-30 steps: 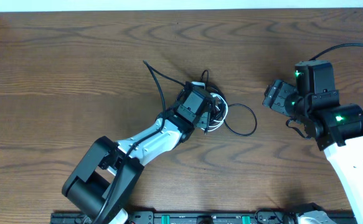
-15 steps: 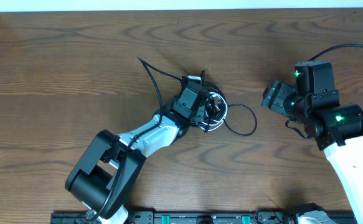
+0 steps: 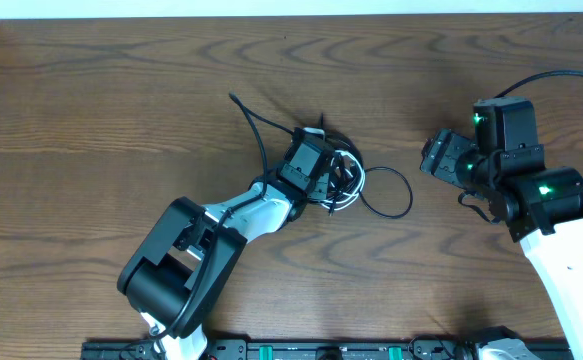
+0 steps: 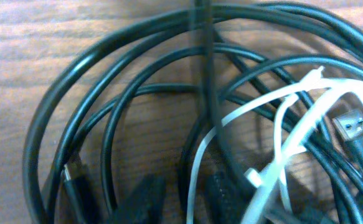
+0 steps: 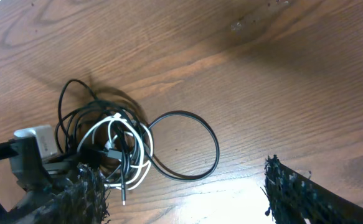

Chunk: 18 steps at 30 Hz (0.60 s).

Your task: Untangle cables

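The left gripper [image 3: 337, 180] is down in the middle of the cables [image 3: 349, 172], which lie in one knotted pile near the centre of the table [image 3: 121, 100]. In the left wrist view its two dark fingers [image 4: 149, 196] show only as blurred shapes at the bottom edge, standing close together, with a strand of the white cable [image 4: 281, 99] and some black strands running between and across them. I cannot tell whether the jaws have actually closed on a strand or only rest among them. The right gripper [image 3: 433, 155] hangs well apart from the pile, off to its right. Its jaws stand wide open, with nothing between them and nothing touching them, as the right wrist view shows. The black cables [image 4: 75, 81] coil in several rough rings around the white one, which crosses over them in thin loops. One black loop [image 3: 407, 195] spills out of the pile toward the right gripper and lies flat on the wood. A small metal plug [image 4: 353, 127] lies at the right side of the tangle, beside the white strands. Green lights [image 3: 543, 190] glow on the right arm.
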Tool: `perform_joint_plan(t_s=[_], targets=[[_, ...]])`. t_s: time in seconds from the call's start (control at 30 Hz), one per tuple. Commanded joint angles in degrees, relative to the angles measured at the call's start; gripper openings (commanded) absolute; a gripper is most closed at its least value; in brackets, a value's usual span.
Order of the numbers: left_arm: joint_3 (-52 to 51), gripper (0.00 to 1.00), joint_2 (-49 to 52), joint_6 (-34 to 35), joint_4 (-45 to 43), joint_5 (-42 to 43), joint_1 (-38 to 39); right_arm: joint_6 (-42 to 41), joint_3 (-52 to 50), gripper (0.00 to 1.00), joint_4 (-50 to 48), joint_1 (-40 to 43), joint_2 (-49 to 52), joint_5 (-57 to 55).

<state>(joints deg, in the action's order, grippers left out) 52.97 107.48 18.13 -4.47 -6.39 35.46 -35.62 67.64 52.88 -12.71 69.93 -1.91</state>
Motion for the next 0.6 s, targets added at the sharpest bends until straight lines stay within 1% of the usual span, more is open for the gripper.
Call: perform_joint_plan(t_s=[0.0,0.03,0.23,0.4,0.5,0.57], targets=[[-0.35,0.09,1.7,-0.55,1.16,-0.26,-0.22,-0.79,0.07,0.79,0.09,0.31,0.55,-0.02],[-0.35,0.08,1.7,-0.55,1.16,-0.28,-0.22,-0.81,0.07,0.8,0.07,0.28,0.55,-0.04],[-0.33,0.08,-0.28,-0.52,3.69,-0.24,-0.96,-0.79,0.07,0.79,0.07,0.28,0.59,-0.02],[-0.33,0.08,-6.43,-0.52,9.31,0.35,-1.01,-0.79,0.07,0.79,-0.26,0.28,0.59,-0.04],[-0.33,0.08,-12.17,-0.55,12.7,5.81,-1.03,-0.81,0.07,0.79,-1.18,0.28,0.61,-0.04],[-0.33,0.08,-15.17,-0.52,13.22,9.2,-1.03,-0.79,0.07,0.79,-1.64,0.28,0.96,-0.04]])
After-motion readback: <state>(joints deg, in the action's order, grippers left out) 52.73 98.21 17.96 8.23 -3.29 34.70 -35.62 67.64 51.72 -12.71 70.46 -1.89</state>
